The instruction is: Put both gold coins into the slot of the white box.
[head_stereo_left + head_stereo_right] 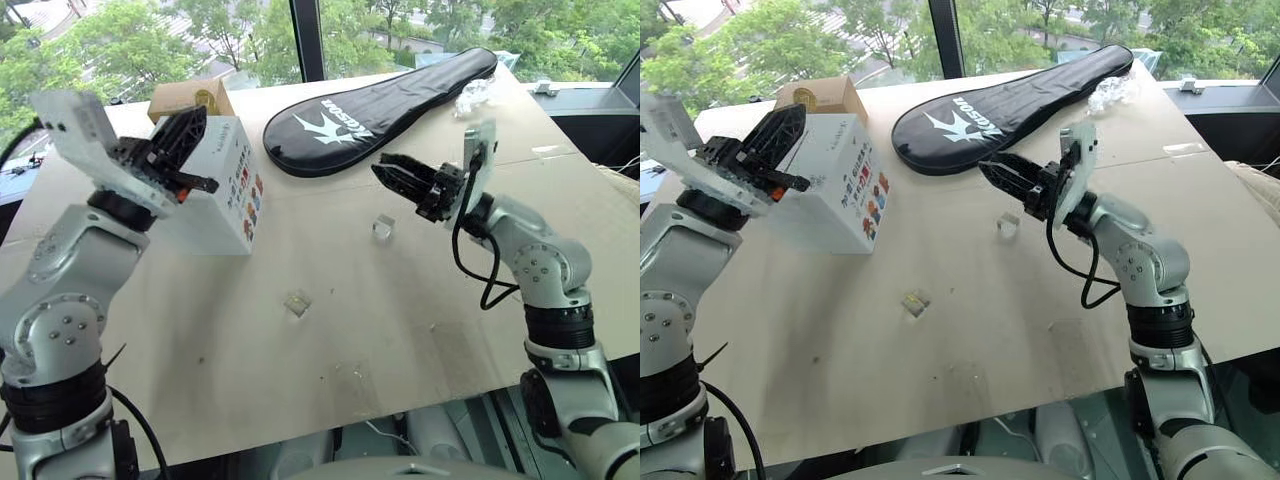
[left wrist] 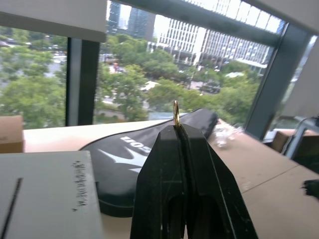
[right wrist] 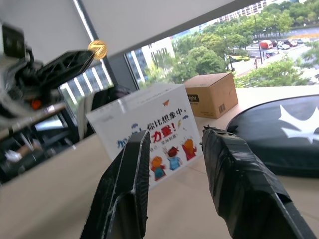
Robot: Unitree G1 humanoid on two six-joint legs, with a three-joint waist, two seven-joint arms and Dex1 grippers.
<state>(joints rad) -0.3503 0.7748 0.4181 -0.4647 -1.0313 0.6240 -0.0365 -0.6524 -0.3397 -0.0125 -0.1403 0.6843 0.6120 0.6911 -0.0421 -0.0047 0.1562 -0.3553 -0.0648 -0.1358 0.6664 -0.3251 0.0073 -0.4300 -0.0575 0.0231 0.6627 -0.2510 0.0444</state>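
My left gripper (image 2: 175, 130) pinches a gold coin (image 2: 176, 113) on edge above the white box (image 1: 215, 190); the slot (image 2: 11, 208) lies at about eight o'clock from it; my right gripper (image 3: 174, 164) hangs spread and empty.

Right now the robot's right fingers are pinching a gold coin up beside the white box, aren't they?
Not the right. The left fingers pinch the gold coin, as the left wrist view shows. The right fingers stand apart and empty. The coin is indeed up beside the white box.
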